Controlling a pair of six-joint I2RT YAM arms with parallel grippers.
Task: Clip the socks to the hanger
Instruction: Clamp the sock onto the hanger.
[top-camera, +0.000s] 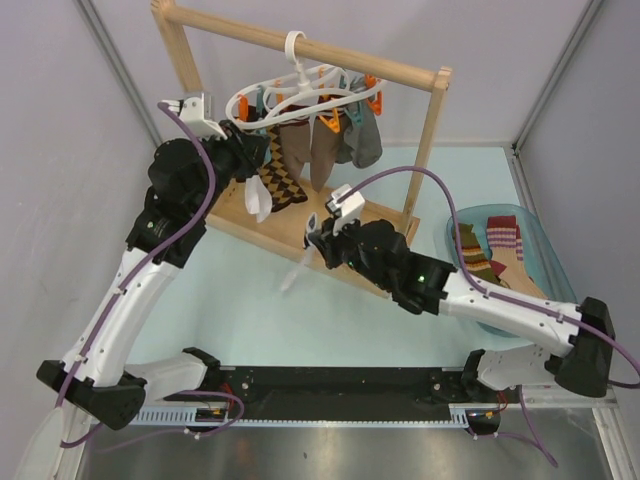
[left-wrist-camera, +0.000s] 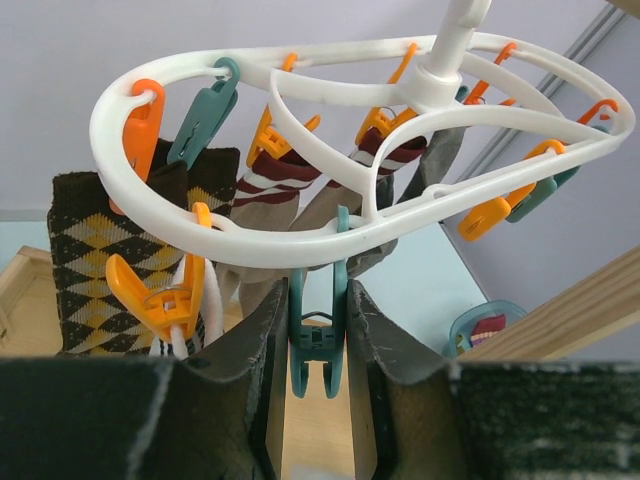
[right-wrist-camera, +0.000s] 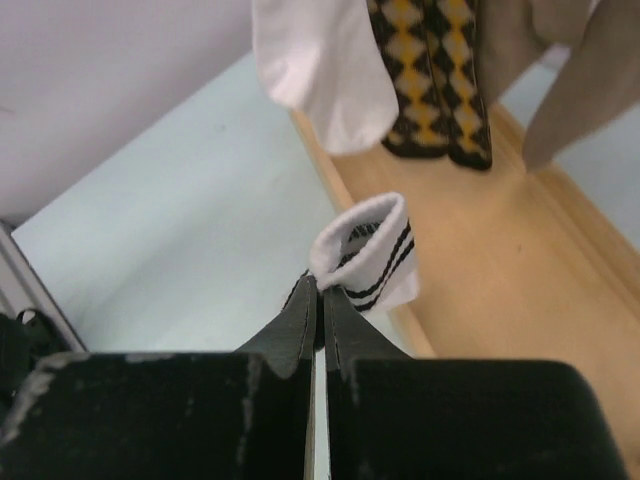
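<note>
The white hanger (top-camera: 300, 95) hangs by its hook from the wooden bar, with orange and teal clips. Brown argyle (top-camera: 285, 180), tan (top-camera: 322, 150), grey (top-camera: 365, 140) and white (top-camera: 257, 195) socks hang from it. My left gripper (top-camera: 258, 150) is up at the hanger's near rim (left-wrist-camera: 255, 250). In the left wrist view it (left-wrist-camera: 318, 292) is shut on a teal clip (left-wrist-camera: 318, 345), whose lower tips stand apart and hold nothing. My right gripper (top-camera: 313, 238) is shut on the cuff of a white sock with dark stripes (right-wrist-camera: 370, 255), held above the rack's base, below the middle of the hanger.
The tall wooden rack (top-camera: 300, 45) stands on a wooden base board (top-camera: 390, 215) across the back. A clear teal bin (top-camera: 455, 225) at the right holds striped socks (top-camera: 490, 250). Grey walls close both sides.
</note>
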